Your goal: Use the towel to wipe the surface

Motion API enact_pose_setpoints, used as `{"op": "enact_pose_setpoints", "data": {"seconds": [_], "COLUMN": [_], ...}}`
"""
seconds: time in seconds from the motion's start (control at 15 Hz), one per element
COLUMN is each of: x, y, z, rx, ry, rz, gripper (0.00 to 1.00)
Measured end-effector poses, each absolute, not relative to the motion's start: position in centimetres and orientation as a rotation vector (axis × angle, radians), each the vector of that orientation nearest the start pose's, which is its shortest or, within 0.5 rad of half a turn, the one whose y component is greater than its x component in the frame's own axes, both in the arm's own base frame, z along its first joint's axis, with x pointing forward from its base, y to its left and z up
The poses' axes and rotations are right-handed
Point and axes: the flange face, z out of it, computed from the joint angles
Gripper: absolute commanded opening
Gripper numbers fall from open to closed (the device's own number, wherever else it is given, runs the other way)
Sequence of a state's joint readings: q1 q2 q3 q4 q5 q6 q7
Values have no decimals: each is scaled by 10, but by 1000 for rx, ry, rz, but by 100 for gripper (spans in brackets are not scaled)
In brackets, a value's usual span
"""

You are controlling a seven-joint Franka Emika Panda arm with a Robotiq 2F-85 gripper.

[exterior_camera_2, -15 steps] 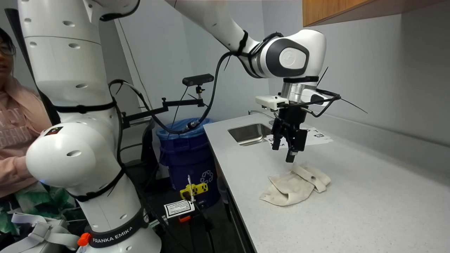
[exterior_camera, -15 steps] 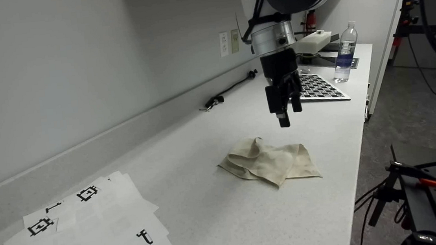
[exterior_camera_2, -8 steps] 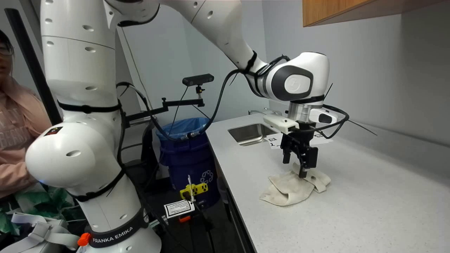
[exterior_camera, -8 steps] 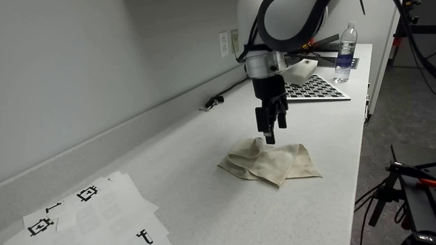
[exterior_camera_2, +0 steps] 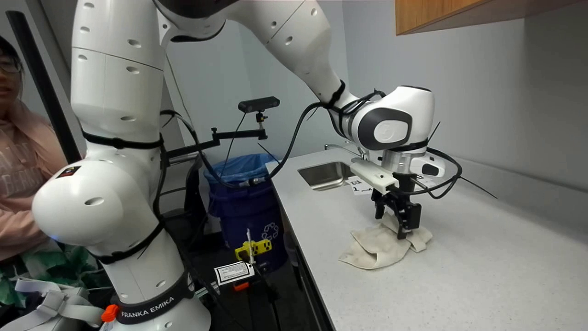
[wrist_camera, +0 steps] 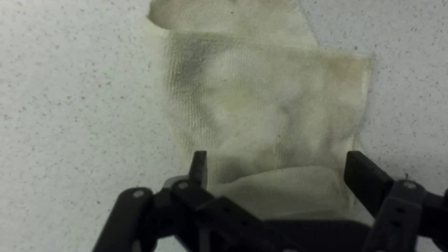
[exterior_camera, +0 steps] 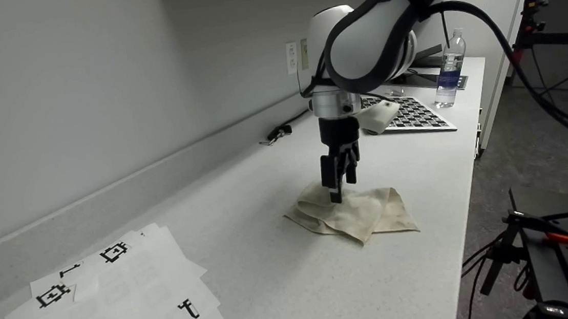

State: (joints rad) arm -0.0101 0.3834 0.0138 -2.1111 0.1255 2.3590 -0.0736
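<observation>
Hand (wrist_camera: 276, 164) — fingers (wrist_camera: 199, 168) spread wide, nothing held, positioned over one end of the towel (wrist_camera: 266, 101); contact cannot be told. Towel — folded, directly below on the desk (wrist_camera: 77, 105), most of it stretching out to one side, long axis seemingly across the fingers' closing line; a pinch at this end looks due. Farther, in an exterior view: checkered board (exterior_camera: 416, 114), bottle (exterior_camera: 449, 75) standing beside it.

Along the countertop (exterior_camera: 275, 289), between the papers (exterior_camera: 131, 296) and the towel (exterior_camera: 363, 214), I see room to pass. On the towel's opposite side, a flat checkered board (exterior_camera: 414, 114) and an upright bottle (exterior_camera: 448, 77) are well beyond it. The spread gripper (wrist_camera: 276, 161) blocks the space above part of the towel.
</observation>
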Motion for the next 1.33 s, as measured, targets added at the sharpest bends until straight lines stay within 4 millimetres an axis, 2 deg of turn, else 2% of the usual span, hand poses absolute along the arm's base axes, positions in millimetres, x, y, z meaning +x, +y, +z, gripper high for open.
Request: {"op": "enact_pose_setpoints", "data": {"seconds": [0.27, 0.6, 0.67, 0.73, 0.93, 1.33], "x": [573, 581, 582, 583, 588, 594], "y": [9, 2, 0, -2, -6, -10], "z": [215, 195, 191, 188, 185, 191], "rx": [-3041, -3038, -3038, -3037, -3036, -3038], "ry": [14, 34, 39, 44, 56, 64], "rz": [192, 209, 213, 217, 214, 186], "gripper": [100, 100, 89, 72, 49, 5]}}
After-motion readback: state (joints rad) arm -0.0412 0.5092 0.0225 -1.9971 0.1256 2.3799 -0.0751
